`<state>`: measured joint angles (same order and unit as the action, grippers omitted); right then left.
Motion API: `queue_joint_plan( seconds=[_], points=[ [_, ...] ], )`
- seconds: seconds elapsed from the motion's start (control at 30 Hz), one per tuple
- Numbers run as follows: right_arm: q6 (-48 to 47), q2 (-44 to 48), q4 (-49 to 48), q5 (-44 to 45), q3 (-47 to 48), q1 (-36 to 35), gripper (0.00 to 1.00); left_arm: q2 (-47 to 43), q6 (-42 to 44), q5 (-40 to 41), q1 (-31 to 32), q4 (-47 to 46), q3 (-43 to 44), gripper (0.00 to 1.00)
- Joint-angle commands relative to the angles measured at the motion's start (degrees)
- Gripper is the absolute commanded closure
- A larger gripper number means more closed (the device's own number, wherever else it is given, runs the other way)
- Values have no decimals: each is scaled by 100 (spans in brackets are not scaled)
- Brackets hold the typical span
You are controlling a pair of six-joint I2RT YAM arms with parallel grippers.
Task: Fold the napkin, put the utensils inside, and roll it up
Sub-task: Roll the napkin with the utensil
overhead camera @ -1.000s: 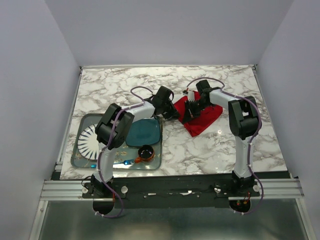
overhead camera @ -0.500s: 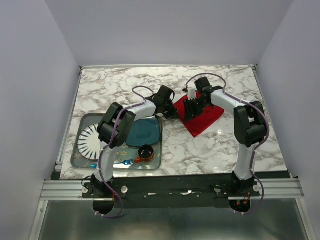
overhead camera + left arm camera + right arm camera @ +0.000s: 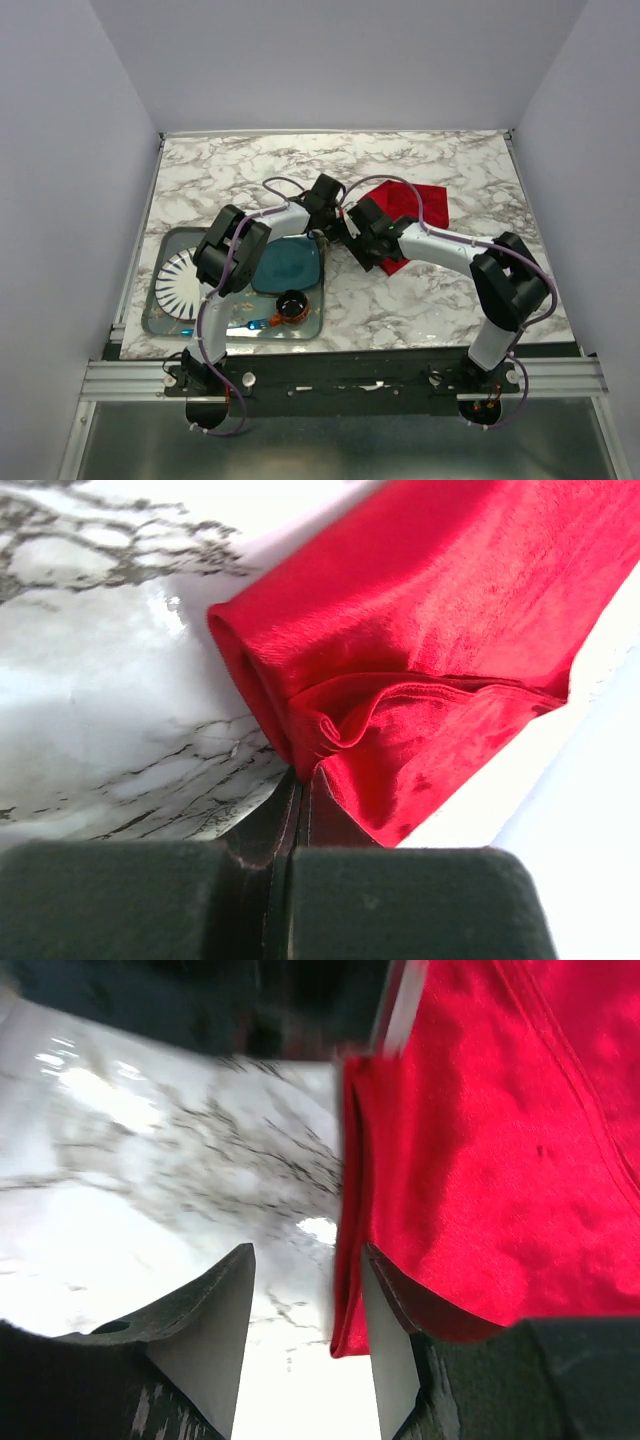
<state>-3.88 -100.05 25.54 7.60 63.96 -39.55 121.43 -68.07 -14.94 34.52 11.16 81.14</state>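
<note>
The red napkin [image 3: 420,204] lies partly folded on the marble table, right of centre. My left gripper [image 3: 338,227] is at its left corner. In the left wrist view the left gripper [image 3: 300,785] is shut on a bunched edge of the napkin [image 3: 430,630]. My right gripper [image 3: 356,222] is right beside it, low over the table. In the right wrist view the right gripper [image 3: 300,1330] is open, and the napkin's folded edge [image 3: 480,1160] hangs between the fingers, against the right finger [image 3: 388,1335]. The fork does not show in any view.
A grey tray [image 3: 165,245] at the near left holds a white striped plate [image 3: 180,280], a teal plate [image 3: 288,265], a brown cup [image 3: 292,303] and a blue plastic utensil [image 3: 255,323]. Both arms meet near the table's centre.
My right arm has swung from over the napkin's middle to its left corner, beside the left gripper. The napkin now spreads further to the far right. The left gripper has hardly moved.
</note>
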Motion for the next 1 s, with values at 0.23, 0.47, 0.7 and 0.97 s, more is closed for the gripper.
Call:
queue_joint_plan(
  seconds=[0.23,0.47,0.7,0.97],
  points=[
    [1,-278,-876,1693,-60,-343,44,-225,-241,-396,-165,-368,-292,100],
    [115,-243,-735,1438,-7,-448,44,-207,-347,-553,-174,-500,-336,100],
    [124,-866,-340,1744,450,-448,65,-383,-584,-686,-200,-703,-520,100],
    [72,-1043,-278,1904,617,-448,52,-488,-690,-861,-244,-852,-635,100]
  ],
)
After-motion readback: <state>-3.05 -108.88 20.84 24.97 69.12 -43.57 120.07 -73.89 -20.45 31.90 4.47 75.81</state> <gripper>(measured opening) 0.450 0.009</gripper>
